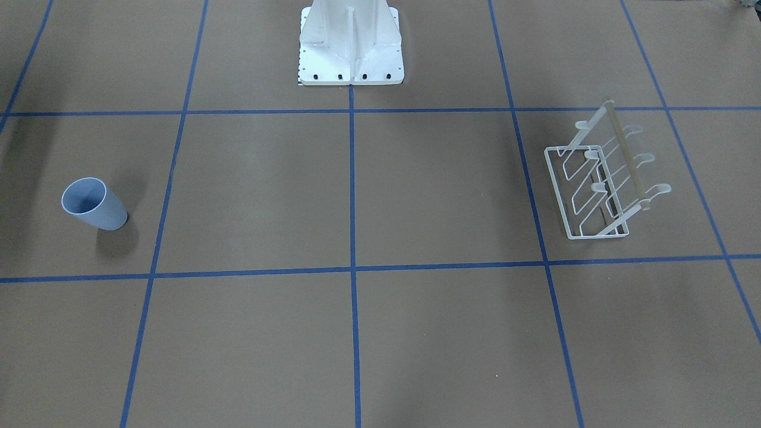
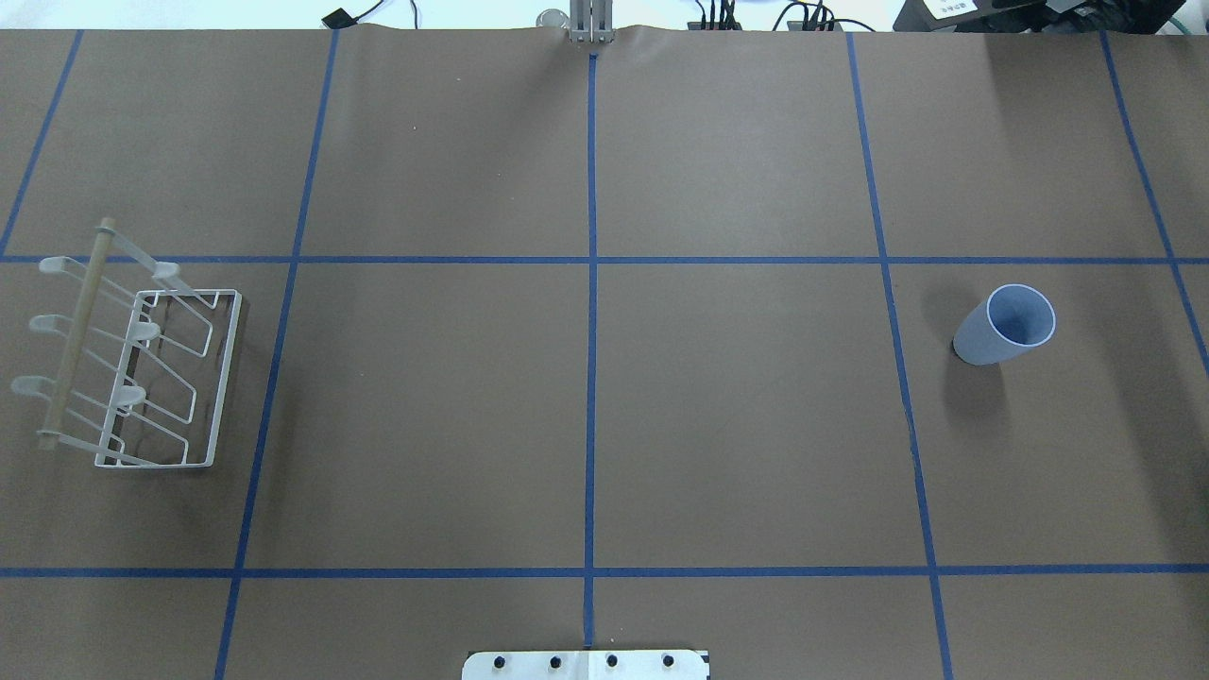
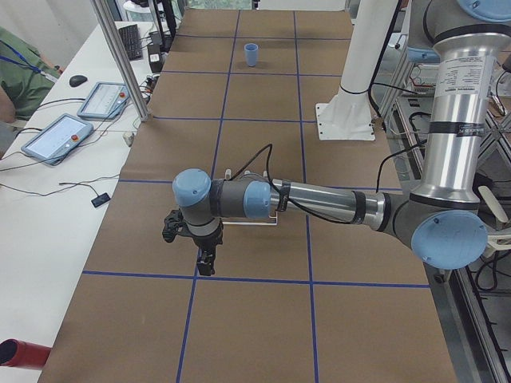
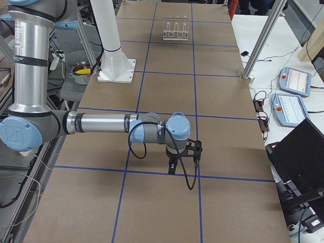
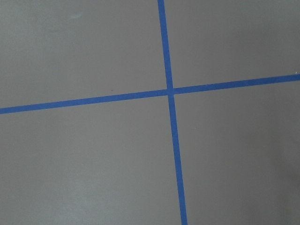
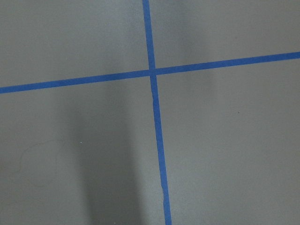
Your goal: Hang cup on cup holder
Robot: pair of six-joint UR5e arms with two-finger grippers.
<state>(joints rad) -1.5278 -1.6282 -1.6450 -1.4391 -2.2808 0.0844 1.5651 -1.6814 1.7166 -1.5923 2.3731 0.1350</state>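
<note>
The light blue cup (image 1: 95, 205) stands upright on the brown table, on the robot's right side; it also shows in the overhead view (image 2: 1004, 326) and far off in the left-end view (image 3: 251, 55). The white wire cup holder (image 1: 628, 159) with its wooden rod stands on the robot's left side (image 2: 76, 331), empty. Neither gripper shows in the overhead or front views. My left gripper (image 3: 205, 267) hangs over the table near the rack's end. My right gripper (image 4: 172, 168) hangs over the table's other end. I cannot tell whether either is open or shut.
The white pedestal (image 1: 351, 47) stands at the robot's edge of the table, mid-width. Blue tape lines (image 2: 591, 378) divide the brown surface into squares. Both wrist views show only a tape crossing (image 5: 169, 91) (image 6: 152, 71). Tablets and cables lie beyond the far edge.
</note>
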